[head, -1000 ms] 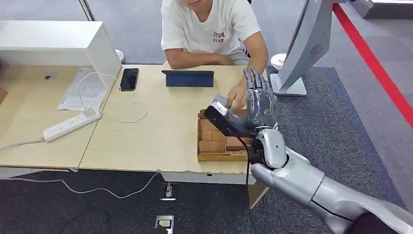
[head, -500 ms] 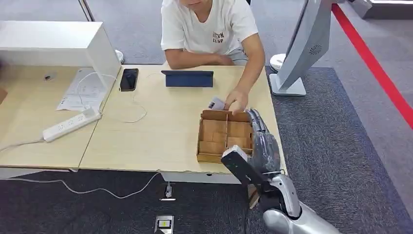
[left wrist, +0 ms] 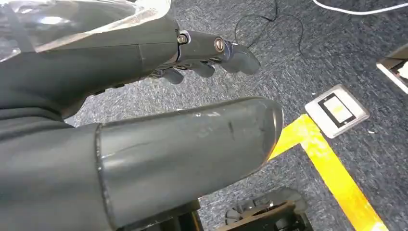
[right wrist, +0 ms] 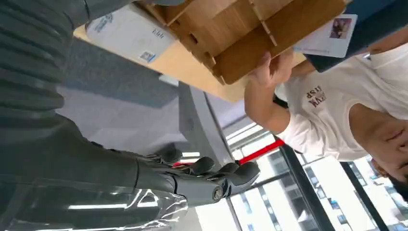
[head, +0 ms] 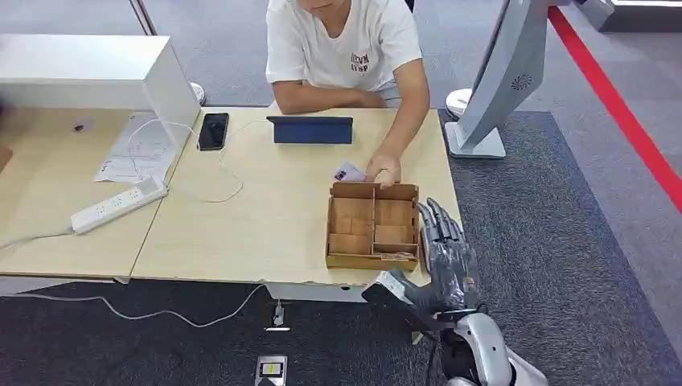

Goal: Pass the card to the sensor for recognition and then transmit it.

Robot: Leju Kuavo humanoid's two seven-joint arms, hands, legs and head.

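The tabletop (head: 265,209) is pale wood-look laminate, smooth and matt. On it the divided box (head: 372,227) is raw brown board with cut, slotted edges, dull and unvarnished. The card (head: 347,172) under the person's hand (head: 384,168) looks like smooth white plastic with a slight sheen. The right hand (head: 446,261) has dark grey fingers of matt plastic with small bright metal screws, and its forearm shell (head: 486,362) is glossy silver. The left hand (left wrist: 183,144) shows a smooth grey thumb with fine scuffs. The floor (head: 563,233) is rough dark grey carpet. The person's shirt (head: 346,40) is soft white cloth. The phone (head: 213,130) is glossy black.
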